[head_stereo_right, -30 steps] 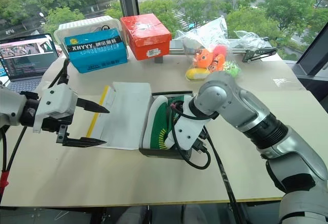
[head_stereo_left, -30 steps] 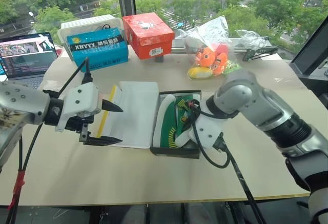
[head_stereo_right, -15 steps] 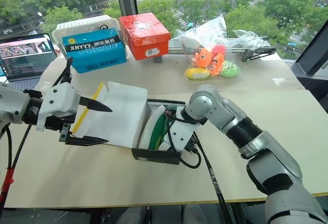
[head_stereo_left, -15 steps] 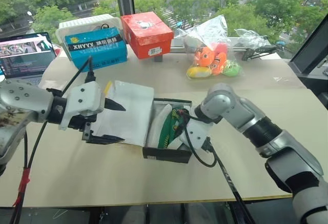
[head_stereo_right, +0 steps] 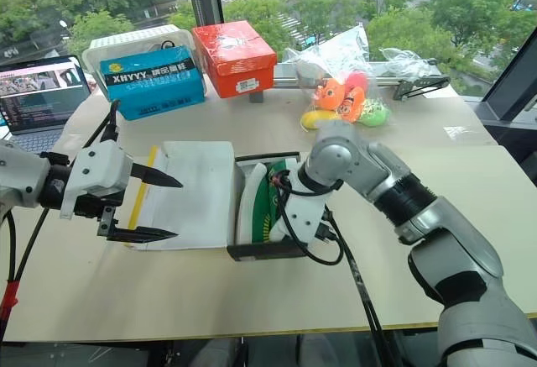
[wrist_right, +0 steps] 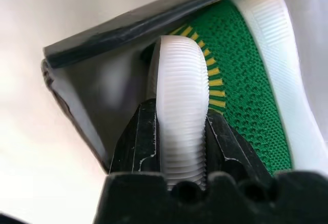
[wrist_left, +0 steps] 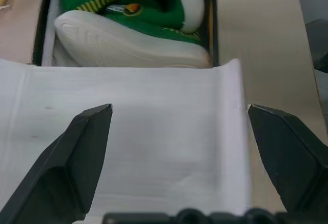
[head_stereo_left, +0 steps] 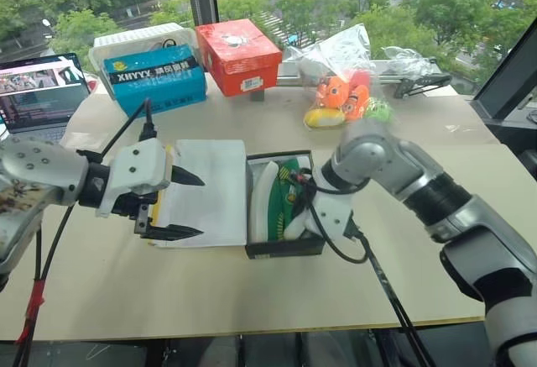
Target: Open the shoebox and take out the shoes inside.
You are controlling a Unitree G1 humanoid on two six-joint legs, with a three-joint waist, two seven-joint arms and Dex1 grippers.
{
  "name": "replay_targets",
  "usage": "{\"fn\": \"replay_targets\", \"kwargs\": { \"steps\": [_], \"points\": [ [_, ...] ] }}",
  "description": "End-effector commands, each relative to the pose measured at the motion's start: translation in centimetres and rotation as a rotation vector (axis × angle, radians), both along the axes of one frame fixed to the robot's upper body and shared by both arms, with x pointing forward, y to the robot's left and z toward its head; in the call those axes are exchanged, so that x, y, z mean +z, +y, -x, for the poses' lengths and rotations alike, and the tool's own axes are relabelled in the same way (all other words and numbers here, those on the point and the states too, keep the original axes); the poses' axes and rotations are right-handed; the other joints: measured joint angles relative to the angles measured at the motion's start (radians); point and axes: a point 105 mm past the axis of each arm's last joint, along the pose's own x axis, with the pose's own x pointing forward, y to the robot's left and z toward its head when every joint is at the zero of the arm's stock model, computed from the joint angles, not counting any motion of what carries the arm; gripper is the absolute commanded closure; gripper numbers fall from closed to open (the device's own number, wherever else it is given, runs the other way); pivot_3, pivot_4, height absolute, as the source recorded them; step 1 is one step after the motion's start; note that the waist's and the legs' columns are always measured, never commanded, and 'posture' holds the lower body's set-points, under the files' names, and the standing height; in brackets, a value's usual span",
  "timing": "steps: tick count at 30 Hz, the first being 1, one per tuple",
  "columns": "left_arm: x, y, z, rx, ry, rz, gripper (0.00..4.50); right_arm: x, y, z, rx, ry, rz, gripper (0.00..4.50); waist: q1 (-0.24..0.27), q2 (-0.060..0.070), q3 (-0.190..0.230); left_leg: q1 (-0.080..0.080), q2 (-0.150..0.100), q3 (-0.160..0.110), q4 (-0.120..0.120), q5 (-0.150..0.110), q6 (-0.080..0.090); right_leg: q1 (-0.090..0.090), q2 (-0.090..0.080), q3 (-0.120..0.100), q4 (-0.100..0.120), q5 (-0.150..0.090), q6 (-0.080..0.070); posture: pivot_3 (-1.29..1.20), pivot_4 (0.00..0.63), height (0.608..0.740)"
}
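The shoebox (head_stereo_left: 284, 248) lies open on the table, its black-sided base holding the green shoes (head_stereo_left: 281, 195) with white soles. Its lid (head_stereo_left: 210, 191) is flipped out to the left with the white inside facing up. My right gripper (head_stereo_left: 304, 216) reaches down into the box. In the right wrist view this gripper (wrist_right: 180, 126) is shut on the ribbed white sole of one shoe (wrist_right: 179, 70). My left gripper (head_stereo_left: 200, 206) hovers open over the lid's left part, and in the left wrist view its fingers (wrist_left: 87, 147) straddle the white lid without touching it.
At the back stand a blue box (head_stereo_left: 157, 77), a red-orange box (head_stereo_left: 242, 55) and plush toys in clear plastic (head_stereo_left: 344, 98). A laptop (head_stereo_left: 42, 90) sits at the far left. A black cable (head_stereo_left: 377, 283) trails from my right wrist over the table's front edge.
Half a second ago the box and lid were tipped up and shifted left; now they lie flat again. My right gripper rolled and sank slightly with the shoe. The left gripper kept still.
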Motion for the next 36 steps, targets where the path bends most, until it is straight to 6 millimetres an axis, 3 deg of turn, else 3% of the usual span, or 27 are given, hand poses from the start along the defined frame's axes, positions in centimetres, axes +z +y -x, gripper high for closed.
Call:
{"fn": "replay_targets", "kwargs": {
  "steps": [1,2,3,4,6,8,11,13,14,15,17,19,20,21,24,25,26,27,29,30,32,33,34,35,36],
  "points": [
    [1.0,0.0,0.3,0.004,-0.047,-0.002,0.00,0.6,2.5,1.9,0.069,0.070,-0.114,3.83,0.001,0.000,0.000,0.000,0.000,0.000,0.000,0.000,0.000,0.000,0.000,0.000,0.000,0.000,0.000,0.00,0.150,0.740],
    [1.0,0.0,0.3,0.006,-0.046,-0.004,0.00,1.0,3.4,2.7,0.065,0.125,-0.158,3.83,0.002,0.000,0.000,0.000,0.000,0.000,0.000,0.000,0.000,0.000,0.000,0.000,0.000,0.000,0.000,0.00,0.150,0.740],
    [1.0,0.1,0.3,0.008,-0.046,-0.006,0.00,0.7,3.1,2.2,0.057,0.101,-0.136,3.83,-0.001,0.000,0.000,0.000,0.000,0.000,0.000,0.000,-0.001,0.000,0.000,0.000,0.000,0.000,0.000,0.00,0.150,0.740],
    [1.1,0.1,0.3,0.009,-0.046,-0.006,0.00,0.3,2.4,0.1,0.036,-0.022,-0.095,3.83,-0.004,0.000,0.000,-0.001,0.001,0.000,0.000,-0.001,-0.001,0.000,0.001,0.000,0.000,0.000,0.000,0.00,0.150,0.740],
    [1.1,0.1,0.3,0.010,-0.046,-0.008,0.00,0.3,2.1,-0.2,0.067,-0.062,-0.066,3.83,-0.004,0.001,0.001,-0.001,0.001,0.002,0.000,-0.001,-0.001,-0.003,0.000,0.001,0.001,0.000,-0.001,0.00,0.150,0.740],
    [1.1,0.1,0.4,0.011,-0.046,-0.009,0.00,-0.2,2.7,3.4,0.053,0.172,-0.117,3.83,0.008,0.000,0.001,-0.001,0.000,0.002,0.000,-0.001,-0.002,-0.003,0.000,0.001,0.001,0.000,-0.001,0.00,0.150,0.740],
    [1.1,0.1,0.4,0.011,-0.045,-0.008,0.00,-0.6,1.4,-1.6,0.003,-0.089,-0.057,3.83,0.007,0.000,0.001,0.000,0.002,0.001,0.001,-0.002,-0.003,0.000,0.001,-0.003,0.000,0.000,-0.001,0.00,0.150,0.740],
    [0.9,0.1,0.4,0.009,-0.037,-0.010,0.00,0.6,3.8,1.2,0.025,0.056,-0.162,3.83,0.003,0.001,0.002,0.000,-0.001,0.003,0.001,-0.002,-0.003,-0.001,-0.001,0.000,0.000,0.000,-0.001,0.00,0.150,0.740],
    [0.9,0.1,0.4,0.007,-0.037,-0.009,0.00,0.5,3.7,1.2,0.027,0.067,-0.153,3.83,0.003,0.001,0.002,0.000,0.000,0.004,0.000,-0.002,-0.003,-0.001,-0.001,0.001,0.000,0.000,-0.001,0.00,0.150,0.740],
    [0.9,0.0,0.3,0.005,-0.037,-0.008,0.00,0.3,3.5,1.1,0.023,0.067,-0.139,3.83,0.002,0.001,0.002,0.000,0.002,0.003,0.001,-0.002,-0.003,-0.001,0.000,0.000,0.000,0.000,-0.001,0.00,0.150,0.740],
    [1.0,-0.1,0.3,0.000,-0.040,-0.004,0.00,0.8,1.8,-2.2,0.036,-0.166,-0.044,3.83,-0.002,0.001,0.002,0.001,0.003,0.004,0.001,-0.002,-0.003,-0.001,0.002,0.000,0.001,0.001,-0.001,0.00,0.150,0.740],
    [0.9,0.0,0.3,-0.002,-0.034,-0.007,0.00,2.8,5.5,1.4,0.036,0.036,-0.257,3.83,0.000,0.002,0.004,0.000,0.002,0.004,0.001,-0.002,-0.003,-0.003,0.001,0.001,0.002,0.001,-0.001,0.00,0.150,0.740],
    [0.9,0.0,0.2,-0.003,-0.036,-0.007,0.00,2.3,5.1,0.3,0.017,0.005,-0.227,3.83,0.001,0.001,0.004,0.000,0.002,0.004,0.001,-0.002,-0.003,-0.003,0.001,0.001,0.001,0.001,-0.001,0.00,0.150,0.740],
    [0.9,-0.2,0.1,-0.007,-0.040,-0.003,0.00,2.1,3.9,-2.6,0.014,-0.229,-0.134,3.83,-0.002,0.001,0.004,0.000,0.004,0.004,0.001,-0.002,-0.003,-0.003,0.002,0.000,0.001,0.001,-0.001,0.00,0.150,0.740],
    [0.8,-0.2,0.0,-0.009,-0.036,-0.003,0.00,3.2,4.5,0.6,0.004,-0.043,-0.153,3.83,0.002,0.001,0.005,-0.002,0.003,0.006,0.001,-0.002,-0.004,-0.006,0.002,0.002,0.002,0.001,-0.002,0.00,0.150,0.740],
    [0.8,-0.2,0.0,-0.010,-0.036,-0.004,0.00,2.7,4.0,-0.3,-0.004,-0.054,-0.132,3.83,0.004,0.001,0.005,-0.003,0.003,0.007,0.001,-0.002,-0.004,-0.008,0.002,0.002,0.002,0.001,-0.002,0.00,0.150,0.740],
    [0.9,-0.3,0.0,-0.011,-0.036,-0.002,0.00,2.5,3.2,-2.2,0.006,-0.187,-0.091,3.83,0.004,0.001,0.005,-0.004,0.004,0.006,0.001,-0.002,-0.004,-0.008,0.002,0.001,0.002,0.001,-0.002,0.00,0.150,0.740],
    [0.9,-0.3,0.0,-0.013,-0.036,-0.002,0.00,2.7,2.8,-2.0,0.008,-0.175,-0.077,3.83,0.002,0.001,0.005,-0.004,0.004,0.006,0.001,-0.002,-0.004,-0.008,0.002,0.001,0.002,0.001,-0.002,0.00,0.150,0.740],
    [0.8,-0.2,0.0,-0.011,-0.033,-0.007,0.00,3.8,5.2,2.2,0.035,0.042,-0.213,3.83,0.004,0.001,0.005,-0.005,0.003,0.008,0.001,-0.002,-0.004,-0.010,0.001,0.002,0.002,0.001,-0.002,0.00,0.150,0.740],
    [0.8,-0.2,0.0,-0.010,-0.034,-0.007,0.00,3.3,4.9,3.5,0.048,0.131,-0.188,3.83,0.005,0.001,0.005,-0.007,0.003,0.009,0.001,-0.002,-0.004,-0.011,0.001,0.002,0.002,0.001,-0.002,0.00,0.150,0.740],
    [0.8,-0.3,0.0,-0.010,-0.037,-0.005,0.00,2.0,3.1,-0.7,-0.020,-0.039,-0.111,3.83,-0.002,0.001,0.005,-0.010,0.004,0.008,0.002,-0.002,-0.004,-0.013,0.002,0.001,0.006,0.001,-0.002,0.00,0.150,0.740],
    [0.8,-0.3,0.0,-0.009,-0.034,-0.004,0.00,2.3,3.1,0.5,-0.030,0.029,-0.119,3.83,-0.007,0.001,0.005,-0.009,0.004,0.009,0.003,-0.002,-0.004,-0.014,0.001,0.001,0.008,0.001,-0.002,0.00,0.150,0.740],
    [0.7,-0.2,0.1,-0.007,-0.031,-0.008,0.00,3.1,4.5,3.3,-0.046,0.206,-0.204,3.83,-0.007,0.001,0.005,-0.008,0.003,0.012,0.003,-0.004,-0.005,-0.014,0.001,0.001,0.009,0.001,-0.002,0.00,0.150,0.740],
    [0.7,-0.1,0.1,-0.006,-0.030,-0.012,0.00,3.1,4.6,6.2,-0.035,0.383,-0.197,3.83,-0.003,0.001,0.005,-0.009,0.003,0.012,0.003,-0.004,-0.005,-0.015,0.000,0.001,0.009,0.001,-0.002,0.00,0.150,0.740],
    [0.7,-0.1,0.1,-0.004,-0.031,-0.011,0.00,1.8,3.8,6.3,-0.018,0.385,-0.150,3.83,0.002,0.001,0.005,-0.010,0.004,0.012,0.003,-0.004,-0.004,-0.015,0.000,0.001,0.008,0.001,-0.002,0.00,0.150,0.740]
  ]
}}
